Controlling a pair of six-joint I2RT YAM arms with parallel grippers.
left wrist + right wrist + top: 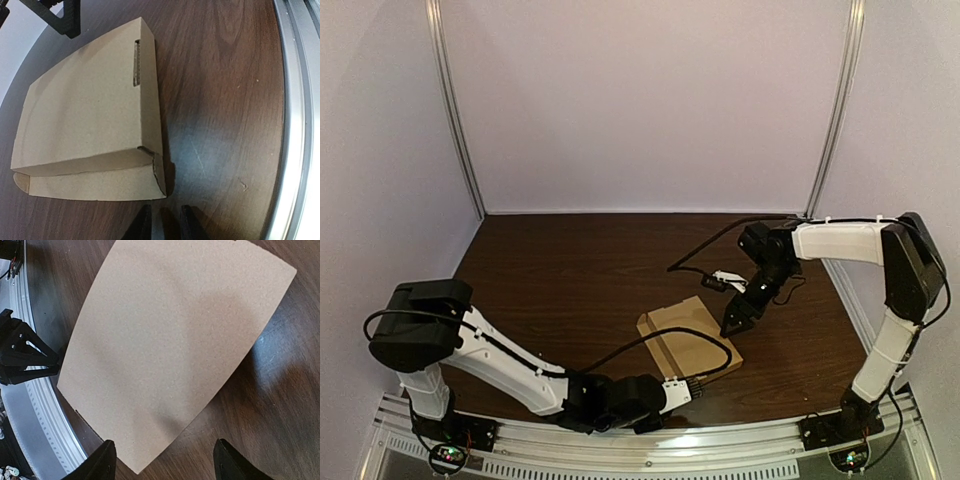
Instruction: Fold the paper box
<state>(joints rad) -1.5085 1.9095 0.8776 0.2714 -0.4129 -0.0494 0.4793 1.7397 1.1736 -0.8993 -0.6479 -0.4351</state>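
Subject: paper box (688,345), brown card, lying flat on the dark wooden worktop (580,270), right of centre and near the front rail (620,452).
Box condition: top panel closed over the body. The left wrist view shows a narrow slot (136,64) along one side. At the near end a flap (95,182) sits under the top panel, with a small gap at its corner.
Left arm: stretched low along the near edge of the worktop.
Left claw (698,383): just beside the near edge of the box, not touching it. The fingers (144,226) stand a narrow gap apart with nothing between them.
Right arm: reaches in from the right, wrist bent downward.
Right claw (732,325): above the far right part of the box. The fingers (102,462) are spread wide and grip nothing. Contact with the card cannot be told.
Right wrist view: the plain top panel of the box fills most of the frame.
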